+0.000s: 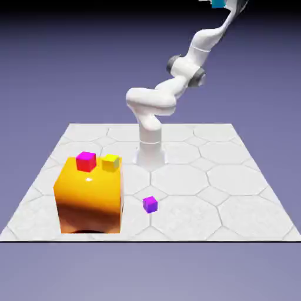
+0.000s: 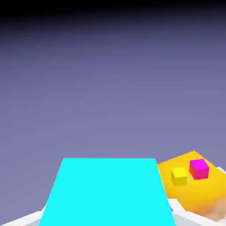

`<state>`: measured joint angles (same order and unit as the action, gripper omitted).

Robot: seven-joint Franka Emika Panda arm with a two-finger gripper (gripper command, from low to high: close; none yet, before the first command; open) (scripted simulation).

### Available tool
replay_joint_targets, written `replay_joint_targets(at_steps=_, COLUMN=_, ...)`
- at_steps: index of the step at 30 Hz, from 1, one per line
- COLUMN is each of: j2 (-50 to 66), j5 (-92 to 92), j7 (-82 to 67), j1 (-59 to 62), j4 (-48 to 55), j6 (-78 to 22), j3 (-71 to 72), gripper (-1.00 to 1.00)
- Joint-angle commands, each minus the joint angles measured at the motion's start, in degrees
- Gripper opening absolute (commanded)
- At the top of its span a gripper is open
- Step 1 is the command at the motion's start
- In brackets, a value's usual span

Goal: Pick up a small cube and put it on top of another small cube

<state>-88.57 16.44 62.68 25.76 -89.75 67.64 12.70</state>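
The gripper (image 1: 226, 2) was clamped on the cyan cube (image 2: 108, 192), carried high above the table (image 1: 235, 203). Far below it lay the orange block (image 1: 89, 197) bearing magenta (image 1: 86, 161) and yellow (image 1: 110, 162) cubes; a long descent risked misalignment or slippage.

Two small cubes, one magenta (image 1: 86, 160) and one yellow (image 1: 110, 162), sit side by side on a big orange block (image 1: 88, 203). At the block's three o'clock, a small purple cube (image 1: 150, 204) rests on the white tiled table (image 1: 235, 200).
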Motion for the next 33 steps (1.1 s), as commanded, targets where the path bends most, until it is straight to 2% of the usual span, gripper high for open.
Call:
replay_joint_targets(at_steps=1, j2=0.22, j5=-0.62, j7=-2.38, j1=-1.94, j4=-0.17, j6=0.11, j3=-2.08, gripper=-1.00)
replay_joint_targets(at_steps=33, j2=7.31, j5=-17.77, j7=-77.36, j1=-64.00, j4=-5.59, j6=4.29, j3=-68.52, gripper=-1.00)
